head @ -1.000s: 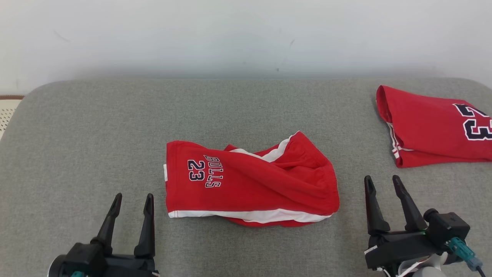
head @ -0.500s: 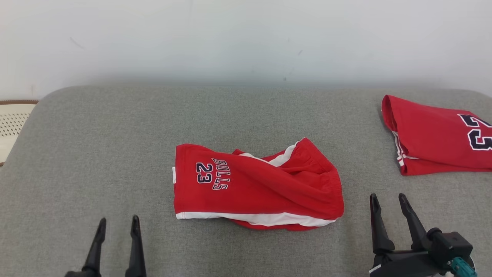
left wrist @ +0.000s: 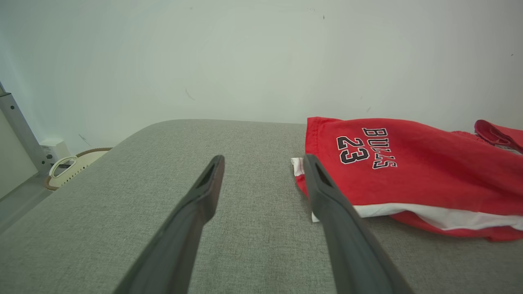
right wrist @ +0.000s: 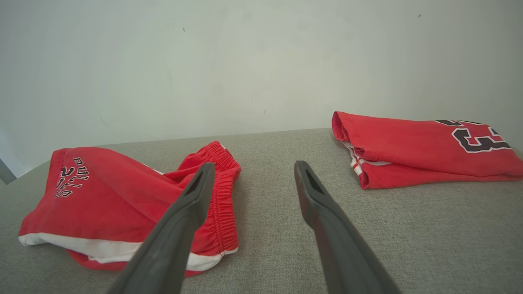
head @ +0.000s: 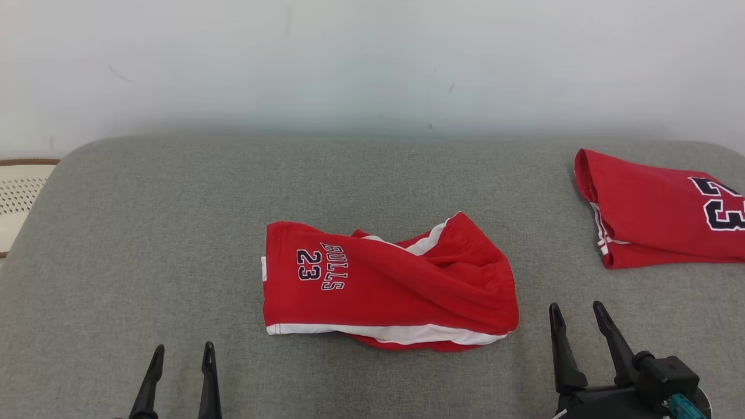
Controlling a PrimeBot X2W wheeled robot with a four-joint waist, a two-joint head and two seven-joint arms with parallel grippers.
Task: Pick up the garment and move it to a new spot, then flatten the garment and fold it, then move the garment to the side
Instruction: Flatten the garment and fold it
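Note:
The garment (head: 396,291) is a pair of red shorts with white trim and "BULLS 23" print, lying loosely folded and rumpled in the middle of the grey cushioned surface (head: 145,233). It also appears in the left wrist view (left wrist: 408,163) and the right wrist view (right wrist: 114,200). My left gripper (head: 182,351) stands open at the lower left, short of the shorts' left edge, with nothing between its fingers. My right gripper (head: 576,308) is open at the lower right, just beside the elastic waistband end, holding nothing.
A second red garment (head: 657,209) with a dark number lies folded at the far right (right wrist: 416,147). A pale wall rises behind the surface. A cream woven basket (head: 17,192) sits off the left edge. Bare grey fabric spreads to the left and front.
The head camera has tilted, shifting the whole picture down. Both grippers sit lower in the head view than a second ago. The shorts lie as before.

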